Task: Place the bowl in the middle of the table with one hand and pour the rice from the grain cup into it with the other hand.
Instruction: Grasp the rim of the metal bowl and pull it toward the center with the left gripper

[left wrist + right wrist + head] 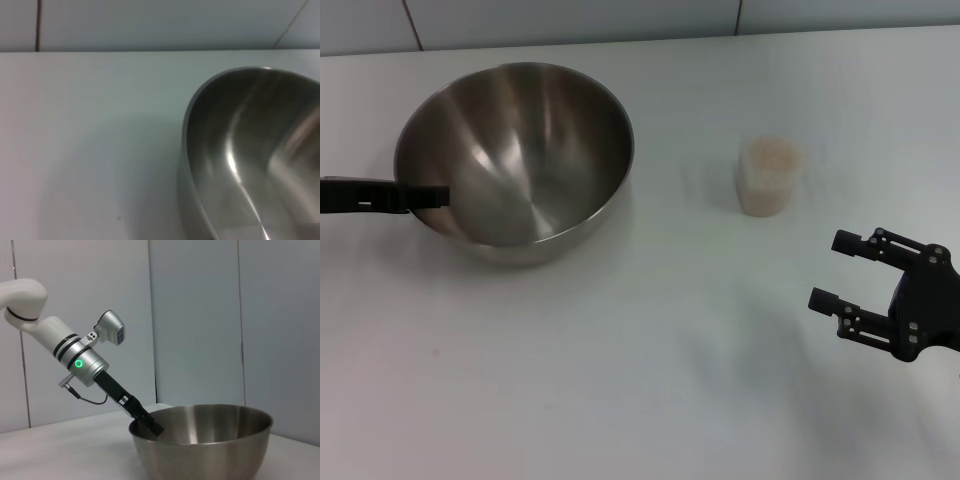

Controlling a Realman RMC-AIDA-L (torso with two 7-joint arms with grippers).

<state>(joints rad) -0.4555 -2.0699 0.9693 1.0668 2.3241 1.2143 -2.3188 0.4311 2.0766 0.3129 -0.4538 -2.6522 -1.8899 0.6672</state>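
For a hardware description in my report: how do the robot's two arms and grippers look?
The left arm is white with black bands, a silver section with a green ring light, a thin cable and a grey box; its left gripper is slim and black. The right gripper is black with two fingers.

setting: robot test lab | evidence: plain white smooth counter (650, 380), bare pale grey panelled walls (200, 320) with thin seams, white-and-silver robot arm (75, 357) showing a green indicator ring, no household furnishings visible
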